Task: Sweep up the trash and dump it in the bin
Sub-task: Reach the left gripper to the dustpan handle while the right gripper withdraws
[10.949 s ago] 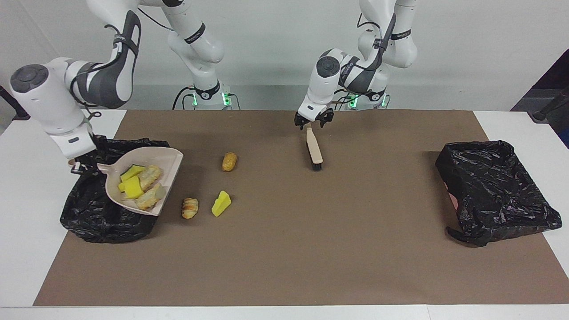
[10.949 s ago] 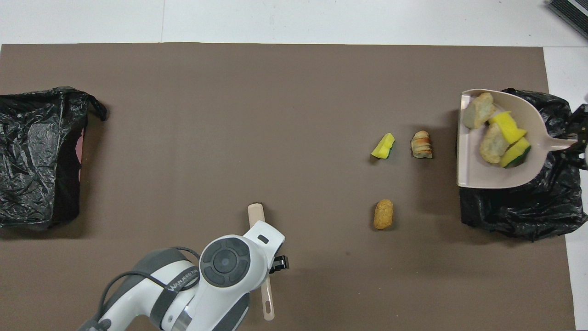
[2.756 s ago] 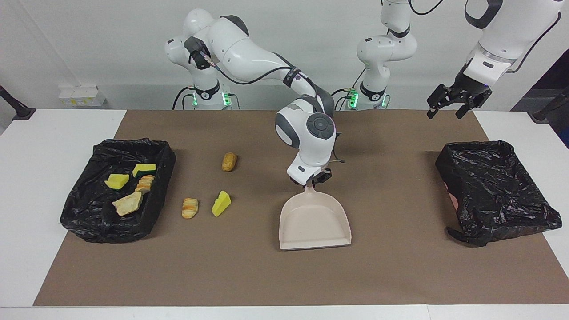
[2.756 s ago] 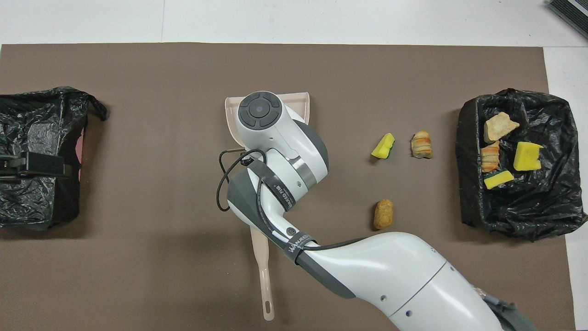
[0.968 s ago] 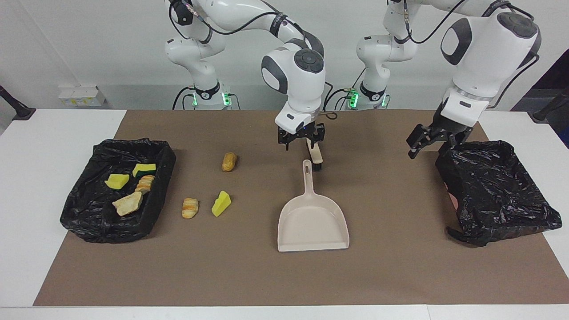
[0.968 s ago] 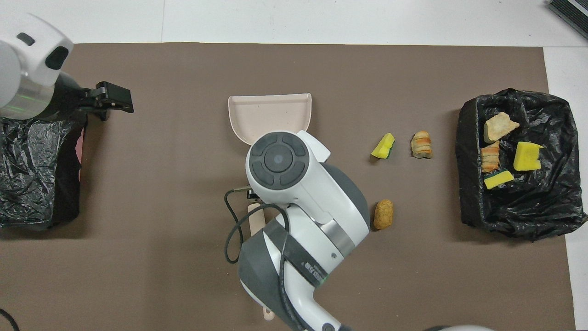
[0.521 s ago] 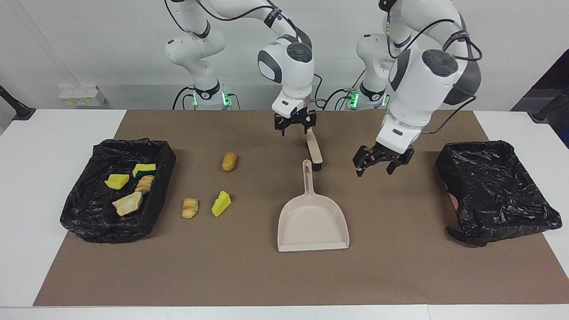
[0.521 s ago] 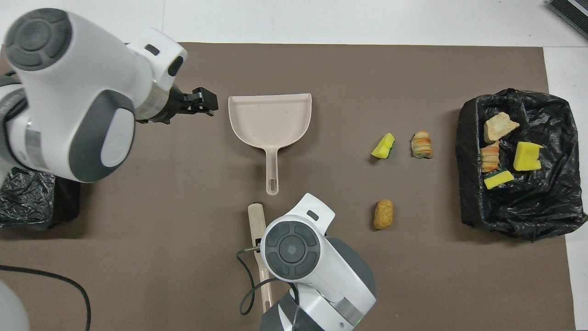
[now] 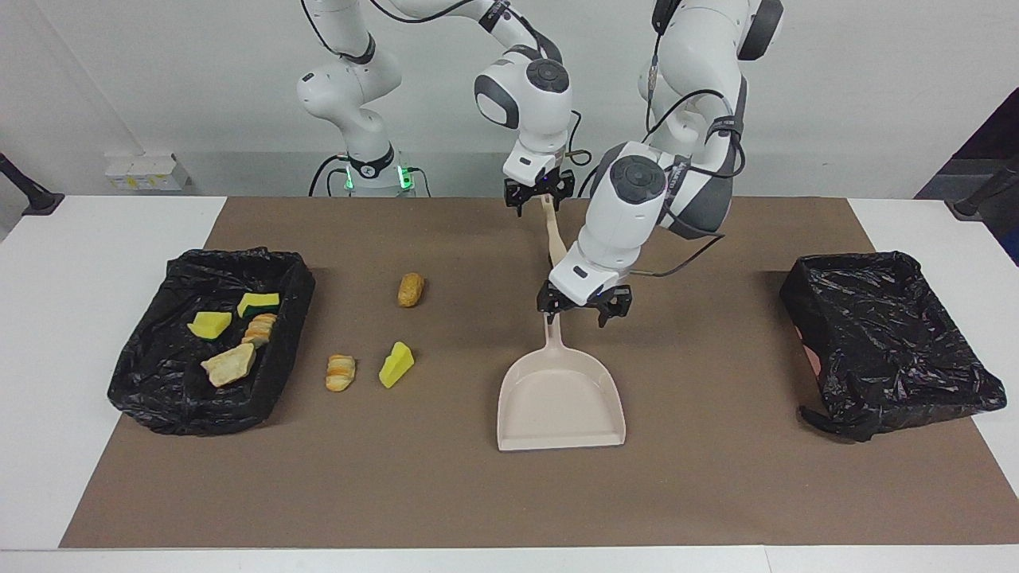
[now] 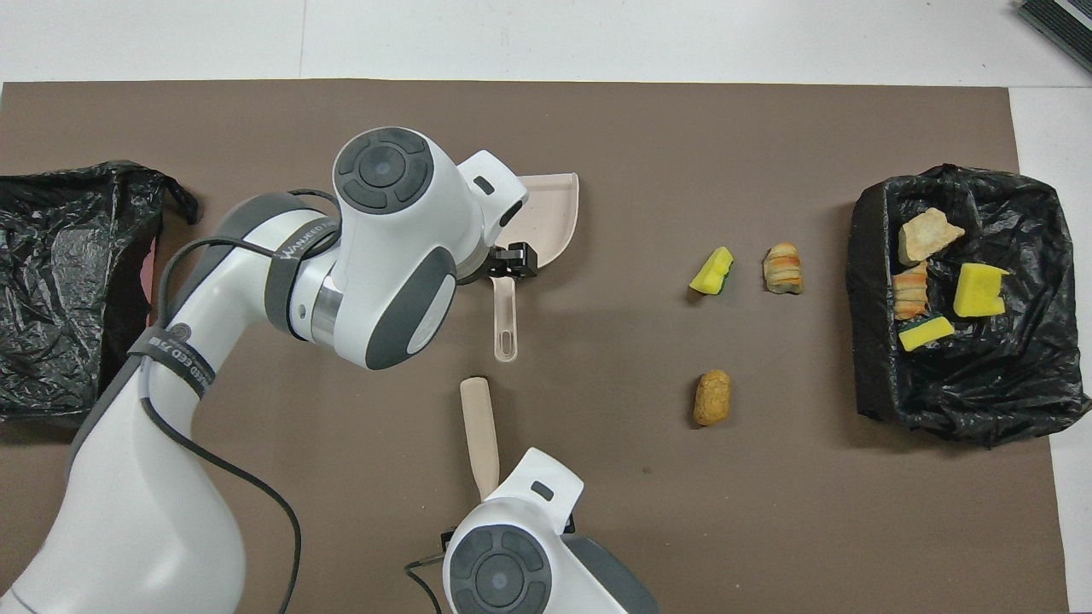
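Left gripper (image 9: 583, 305) just swung over from the empty bin (image 9: 888, 338), fingers spread above the dustpan (image 9: 560, 398) handle; right gripper (image 9: 539, 193) spread over the brush (image 10: 479, 435). 3 scraps left.

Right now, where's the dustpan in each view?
Facing view: dustpan low at centre, handle pointing up toward the robots, left gripper over the handle.
Overhead view: dustpan upper centre, pan partly covered by the left arm, handle pointing down.
Shared landmark: the brush, just nearer the robots than the handle tip.
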Motion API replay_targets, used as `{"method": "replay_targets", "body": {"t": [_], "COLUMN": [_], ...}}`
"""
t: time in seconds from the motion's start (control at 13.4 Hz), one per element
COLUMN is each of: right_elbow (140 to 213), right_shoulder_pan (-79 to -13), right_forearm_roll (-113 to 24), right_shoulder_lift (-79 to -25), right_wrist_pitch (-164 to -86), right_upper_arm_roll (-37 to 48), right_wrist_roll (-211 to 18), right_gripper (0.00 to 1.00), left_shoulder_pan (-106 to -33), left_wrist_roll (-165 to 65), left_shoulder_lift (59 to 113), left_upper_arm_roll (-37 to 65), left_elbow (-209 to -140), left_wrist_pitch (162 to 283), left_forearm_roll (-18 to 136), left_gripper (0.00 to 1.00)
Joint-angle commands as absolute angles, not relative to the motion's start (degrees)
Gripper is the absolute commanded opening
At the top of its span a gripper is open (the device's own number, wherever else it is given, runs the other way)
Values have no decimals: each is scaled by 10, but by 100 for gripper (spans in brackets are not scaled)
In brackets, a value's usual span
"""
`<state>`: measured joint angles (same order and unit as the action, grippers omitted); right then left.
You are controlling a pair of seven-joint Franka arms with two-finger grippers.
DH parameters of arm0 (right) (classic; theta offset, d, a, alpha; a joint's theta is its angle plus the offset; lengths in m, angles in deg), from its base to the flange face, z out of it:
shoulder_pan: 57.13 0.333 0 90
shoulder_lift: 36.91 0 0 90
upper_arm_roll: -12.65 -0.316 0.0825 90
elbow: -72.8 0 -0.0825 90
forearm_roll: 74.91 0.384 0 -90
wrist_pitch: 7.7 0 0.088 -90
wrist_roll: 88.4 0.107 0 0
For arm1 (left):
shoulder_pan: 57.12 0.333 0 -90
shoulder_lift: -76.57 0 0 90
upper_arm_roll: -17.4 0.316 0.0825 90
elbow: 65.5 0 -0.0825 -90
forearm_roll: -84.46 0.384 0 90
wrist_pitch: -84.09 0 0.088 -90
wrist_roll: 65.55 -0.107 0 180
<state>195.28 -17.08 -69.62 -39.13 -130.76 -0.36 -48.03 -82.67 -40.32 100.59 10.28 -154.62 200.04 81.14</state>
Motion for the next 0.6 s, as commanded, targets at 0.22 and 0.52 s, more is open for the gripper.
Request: {"method": "replay_targets", "body": {"t": [0.22, 0.52], "right_elbow": [1975, 1984], "right_shoulder_pan": [-135, -134], "right_forearm_roll": [-686, -686], "right_shoulder_lift": [-421, -421], "right_wrist_pitch": [-1365, -1365], "right_upper_arm_roll": [-2, -3], "right_wrist_roll": [-469, -469], "right_gripper": [81, 68], "left_shoulder_pan": [-886, -873], "left_wrist_roll": [-367, -373], "left_shoulder_lift": [1054, 1044], "left_upper_arm_roll": [119, 119], "left_elbow": [-1582, -1580], "left_wrist_pitch": [2037, 2035], "left_forearm_roll": [823, 823], "left_gripper": [100, 100]}}
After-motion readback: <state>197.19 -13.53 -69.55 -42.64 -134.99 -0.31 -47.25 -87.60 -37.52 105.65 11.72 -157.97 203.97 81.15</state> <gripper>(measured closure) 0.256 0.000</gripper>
